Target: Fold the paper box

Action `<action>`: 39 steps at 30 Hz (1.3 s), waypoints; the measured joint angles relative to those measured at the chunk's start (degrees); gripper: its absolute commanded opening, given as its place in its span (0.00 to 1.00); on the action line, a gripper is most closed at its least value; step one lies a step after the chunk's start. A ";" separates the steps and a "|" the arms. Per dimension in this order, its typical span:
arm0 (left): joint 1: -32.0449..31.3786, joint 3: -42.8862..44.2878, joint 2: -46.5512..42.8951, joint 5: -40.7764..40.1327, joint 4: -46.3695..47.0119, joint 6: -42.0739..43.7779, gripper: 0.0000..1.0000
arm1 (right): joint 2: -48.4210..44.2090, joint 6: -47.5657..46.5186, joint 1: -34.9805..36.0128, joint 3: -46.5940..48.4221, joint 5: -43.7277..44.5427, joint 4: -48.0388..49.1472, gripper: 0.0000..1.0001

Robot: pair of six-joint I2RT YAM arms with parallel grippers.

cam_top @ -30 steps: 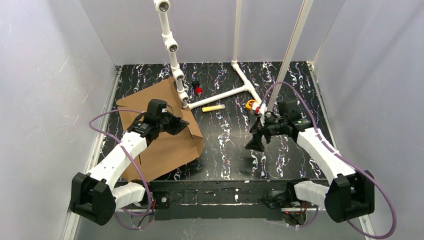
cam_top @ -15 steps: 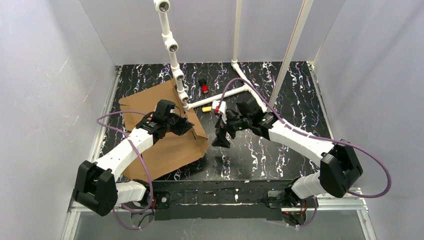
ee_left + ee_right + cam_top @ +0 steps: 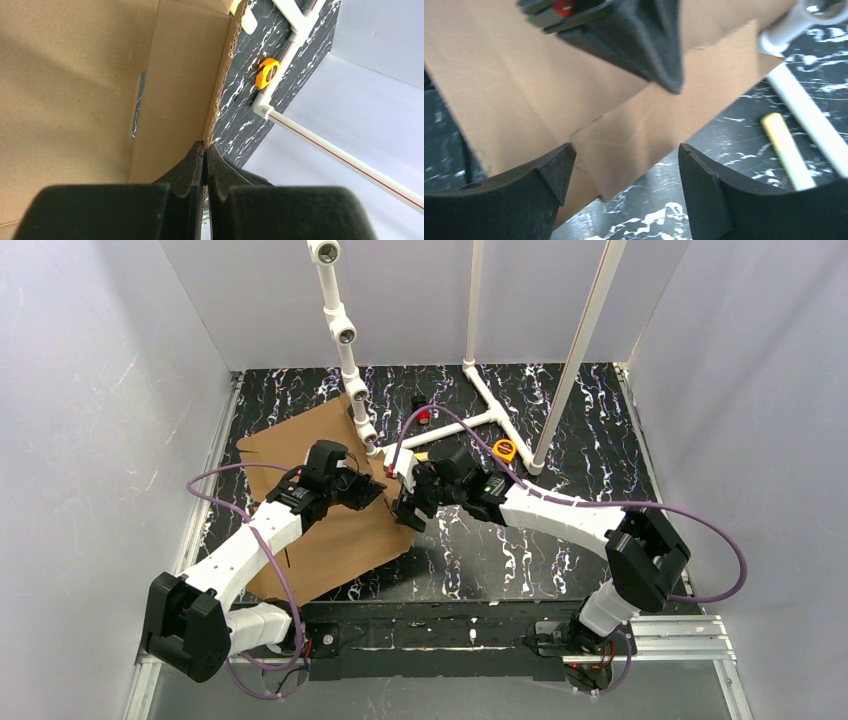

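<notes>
The paper box (image 3: 330,540) is a flat brown cardboard sheet with flaps, lying on the left of the black marbled table. Its right flap is raised off the table. My left gripper (image 3: 372,490) is shut on that flap's edge; the left wrist view shows the cardboard (image 3: 100,75) pinched at the gripper's (image 3: 205,145) tips. My right gripper (image 3: 408,512) stands open just right of the flap. In the right wrist view the flap's lower corner (image 3: 649,120) lies between and just beyond the right gripper's (image 3: 624,160) spread tips, touching neither, and the left gripper's black fingers (image 3: 644,35) show above.
A white pipe frame (image 3: 470,425) stands behind the box, with one foot against the cardboard's far edge. A yellow tape measure (image 3: 504,450) and a small red and black item (image 3: 424,416) lie by the pipes. A yellow marker (image 3: 786,150) lies just behind my right gripper.
My right arm has swung left across the table, from the right middle to the raised flap. My left gripper has kept its hold and moved slightly right.
</notes>
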 measured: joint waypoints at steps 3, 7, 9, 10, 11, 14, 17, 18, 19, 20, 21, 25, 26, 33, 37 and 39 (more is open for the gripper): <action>-0.02 0.00 -0.24 0.00 0.00 -0.22 0.00 | 0.17 -1.31 0.24 -0.02 4.61 2.60 0.68; 0.09 0.00 -0.24 -1.05 0.31 -0.50 0.06 | 0.39 -3.08 1.90 -0.74 8.63 5.11 0.47; 0.11 -0.02 -0.24 -1.49 0.39 -0.63 0.18 | 0.63 -4.07 3.13 -1.46 10.23 6.40 0.32; 0.11 -0.04 -0.26 -1.75 0.37 -0.61 0.24 | 0.81 -4.46 3.67 -1.79 10.91 6.86 0.26; 0.09 -0.04 -0.26 -1.75 0.37 -0.61 0.30 | 0.96 -4.59 3.98 -2.08 11.63 7.43 0.20; -0.04 -0.07 -0.85 -1.27 -0.28 -0.33 0.46 | 1.66 -4.79 3.98 -2.78 14.86 9.35 0.10; -0.09 -0.07 -3.02 -1.92 -1.97 1.40 0.58 | 1.70 -4.04 3.61 -3.43 18.12 10.25 0.04; -0.11 -0.04 -4.04 -2.54 -2.99 2.54 0.61 | 1.70 -3.82 3.58 -3.43 18.93 10.36 0.03; -0.11 0.07 -5.20 -3.21 -4.24 4.00 0.64 | 1.70 -3.78 3.58 -3.43 19.37 10.58 0.02; -0.11 0.39 -6.49 -4.07 -5.75 5.90 0.65 | 1.68 -3.63 3.56 -3.43 19.78 10.91 0.01; -0.07 0.92 -7.63 -4.81 -7.26 8.02 0.67 | 1.68 -3.61 3.56 -3.43 20.02 11.06 0.01; 0.44 5.60 -11.65 -7.32 -13.31 20.09 0.76 | 1.55 -4.85 3.56 -2.71 16.68 9.18 0.01; 0.46 6.86 -12.72 -7.72 -14.23 23.30 0.78 | 1.55 -5.38 3.54 -1.90 15.02 7.78 0.01; 0.74 12.74 -25.18 -11.28 -20.50 41.92 0.88 | 1.99 -6.27 3.10 10.67 5.81 -2.47 0.01; 0.76 14.80 -32.11 -14.84 -22.71 47.04 0.89 | 4.76 -6.29 3.13 21.20 2.47 -7.96 0.01; 0.81 15.45 -35.01 -16.57 -23.23 48.70 0.89 | 6.27 -6.84 3.13 25.35 1.33 -9.94 0.01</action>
